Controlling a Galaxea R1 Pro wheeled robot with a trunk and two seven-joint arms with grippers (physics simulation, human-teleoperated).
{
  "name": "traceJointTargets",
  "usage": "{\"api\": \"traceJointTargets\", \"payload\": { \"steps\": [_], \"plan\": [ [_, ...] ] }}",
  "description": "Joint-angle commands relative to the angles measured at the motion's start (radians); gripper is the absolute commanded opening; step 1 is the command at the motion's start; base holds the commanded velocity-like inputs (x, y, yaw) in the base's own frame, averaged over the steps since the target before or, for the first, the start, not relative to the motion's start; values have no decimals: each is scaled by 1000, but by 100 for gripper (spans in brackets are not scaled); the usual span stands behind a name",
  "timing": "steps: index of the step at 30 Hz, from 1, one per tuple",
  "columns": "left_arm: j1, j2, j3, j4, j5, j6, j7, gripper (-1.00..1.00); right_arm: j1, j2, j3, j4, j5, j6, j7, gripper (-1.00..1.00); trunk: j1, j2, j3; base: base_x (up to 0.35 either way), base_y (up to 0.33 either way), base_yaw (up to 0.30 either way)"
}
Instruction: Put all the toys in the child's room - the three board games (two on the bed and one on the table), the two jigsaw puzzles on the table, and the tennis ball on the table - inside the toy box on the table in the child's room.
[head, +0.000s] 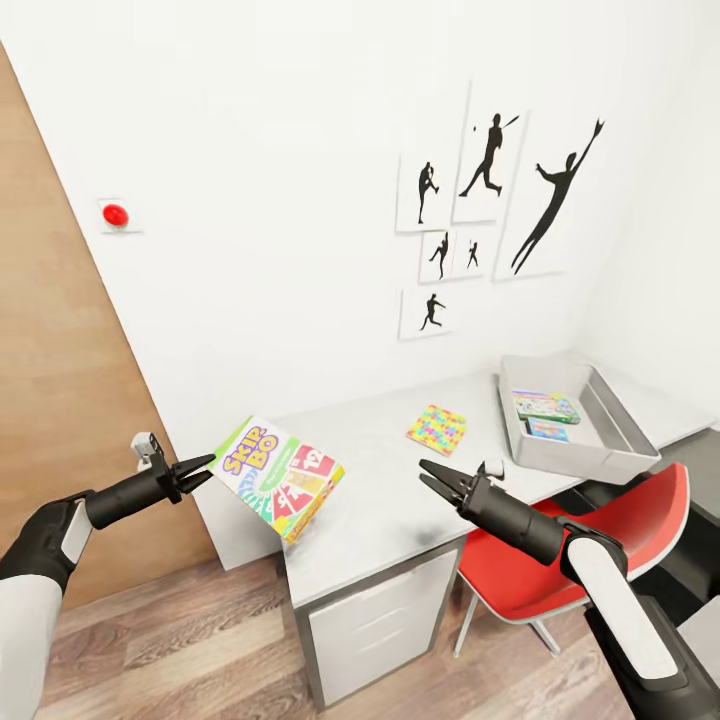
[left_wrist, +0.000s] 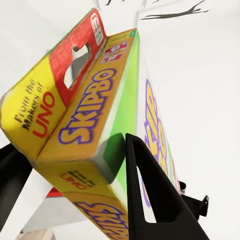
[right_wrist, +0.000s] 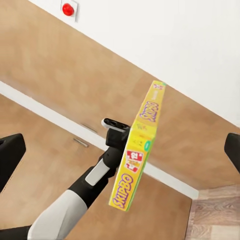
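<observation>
Firmly between left gripper fingers: Skip-Bo box

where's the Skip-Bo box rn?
Head view: the Skip-Bo box is held in the left gripper, in the air at the table's left end, far from the toy box.

L pincer clamps the Skip-Bo box by its end, black fingers either side, white wall behind.
</observation>
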Motion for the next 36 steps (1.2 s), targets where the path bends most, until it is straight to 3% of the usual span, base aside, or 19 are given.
{"api": "traceJointTargets", "payload": {
  "steps": [1,11,15,18,22,36],
  "plan": [
    [-1,0,1,0,0,10,-3,-100,-1,0,0,0,-1,3,5,100,-4,6,2,0,0,0],
    [-1,0,1,0,-2,10,-3,-100,-1,2,4,9,8,-2,4,100,-42,76,33,0,0,0],
    [-1,1,3,0,-2,10,-3,-100,-1,3,7,8,11,-3,-51,100,-57,104,46,0,0,0],
    [-1,0,3,0,-1,10,-3,-100,-1,3,6,5,11,-1,-141,100,-69,125,55,0,0,0],
    [-1,-1,2,0,-2,9,-3,-100,-1,3,7,4,11,2,-177,100,-84,153,68,0,0,0],
    [-1,-1,1,0,-2,9,-3,-100,-1,1,-2,4,5,3,-188,100,-138,251,112,0,0,0]
  ]
}}
